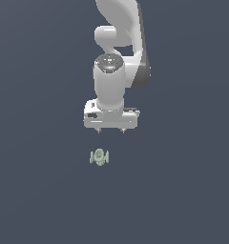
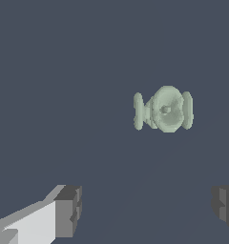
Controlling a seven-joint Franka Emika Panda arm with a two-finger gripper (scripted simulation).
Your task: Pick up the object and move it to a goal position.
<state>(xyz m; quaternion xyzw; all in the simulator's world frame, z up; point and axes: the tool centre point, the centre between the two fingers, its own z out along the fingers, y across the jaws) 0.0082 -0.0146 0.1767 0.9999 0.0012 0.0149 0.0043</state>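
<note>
I see the object (image 1: 99, 157) low-centre in the exterior view, long axis left-right, clear of my spread-apart gripper (image 1: 110, 130).

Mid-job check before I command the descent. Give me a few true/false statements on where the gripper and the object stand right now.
1. The gripper is shut on the object. False: the jaws stand wide apart and hold nothing; the object lies on the floor, apart from them.
2. In the wrist view the object lies outside the gap between the fingertips. True: it sits beyond them, not between them.
3. In the exterior view the object is directly under the gripper's centre. False: it lies below the gripper in that picture and slightly toward the exterior view's left.
4. The object has a rounded middle with a flange on either side. True.
5. A second object lies on the floor. False: only one piece shows in either view.
</note>
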